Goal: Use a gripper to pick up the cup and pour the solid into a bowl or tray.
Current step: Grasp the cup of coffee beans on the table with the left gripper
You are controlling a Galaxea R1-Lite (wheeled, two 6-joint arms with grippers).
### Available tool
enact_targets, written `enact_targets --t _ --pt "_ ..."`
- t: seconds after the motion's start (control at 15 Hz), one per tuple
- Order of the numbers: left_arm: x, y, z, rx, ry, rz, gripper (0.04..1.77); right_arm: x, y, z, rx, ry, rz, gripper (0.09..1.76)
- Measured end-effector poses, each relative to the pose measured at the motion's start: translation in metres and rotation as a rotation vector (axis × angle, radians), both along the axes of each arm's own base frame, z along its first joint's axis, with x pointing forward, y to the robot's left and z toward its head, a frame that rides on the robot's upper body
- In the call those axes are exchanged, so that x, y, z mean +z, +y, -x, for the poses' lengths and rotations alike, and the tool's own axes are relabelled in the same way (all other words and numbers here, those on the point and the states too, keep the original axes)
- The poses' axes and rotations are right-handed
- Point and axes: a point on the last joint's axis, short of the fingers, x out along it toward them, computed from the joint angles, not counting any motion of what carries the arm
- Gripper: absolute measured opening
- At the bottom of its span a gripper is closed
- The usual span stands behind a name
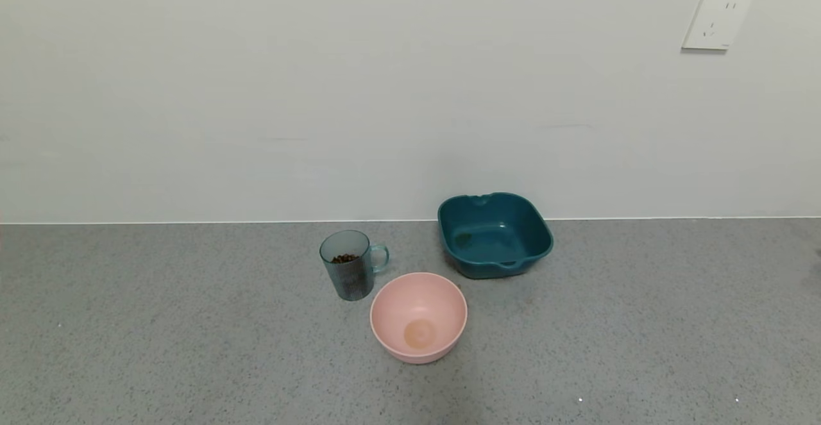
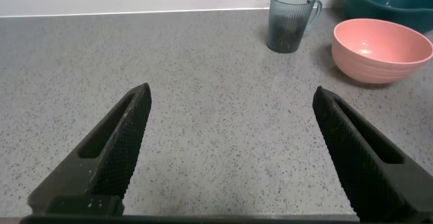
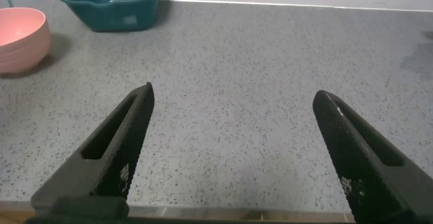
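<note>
Standing cup point(image 1: 349, 265) beside pink bowl point(image 1: 418, 316), unlabelled

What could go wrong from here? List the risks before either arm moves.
1. The cup stands close beside the pink bowl, so an end effector closing in may nudge the bowl.
2. The cup's handle points toward the teal basin; a grasp from that side could catch it.
3. The beans could spill onto the counter if the cup tips early.
</note>
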Motion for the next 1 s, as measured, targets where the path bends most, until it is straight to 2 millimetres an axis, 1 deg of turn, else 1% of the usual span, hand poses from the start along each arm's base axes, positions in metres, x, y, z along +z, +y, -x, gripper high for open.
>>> enact_targets --t 0.13,0.27,0.47,0.6,0.73,0.8,0.87,1.0 --pt "0.002 0.0 0.001 -0.005 0.0 -0.009 1.72 0.0 0.0 0.0 0.0 0.0 0.0 1.71" --pt "0.017 0.0 0.005 -0.009 -0.035 -0.005 1.72 0.0 0.0 0.0 0.0 0.0 0.0 1.71" --pt "0.054 0.0 0.01 -0.011 -0.064 -0.002 1.72 0.0 0.0 0.0 0.0 0.0 0.0 1.71" --pt "0.083 0.0 0.008 -0.014 -0.067 -0.001 1.72 0.0 0.0 0.0 0.0 0.0 0.0 1.71" --pt "0.114 0.0 -0.001 -0.024 -0.058 -0.006 1.72 0.0 0.0 0.0 0.0 0.0 0.0 1.71" --pt "0.128 0.0 -0.009 -0.029 -0.039 -0.008 1.72 0.0 0.0 0.0 0.0 0.0 0.0 1.71" --pt "0.139 0.0 -0.018 -0.035 -0.018 -0.01 1.72 0.0 0.0 0.0 0.0 0.0 0.0 1.71" --pt "0.16 -0.002 -0.044 -0.081 0.039 -0.013 1.72 0.0 0.0 0.0 0.0 0.0 0.0 1.71"
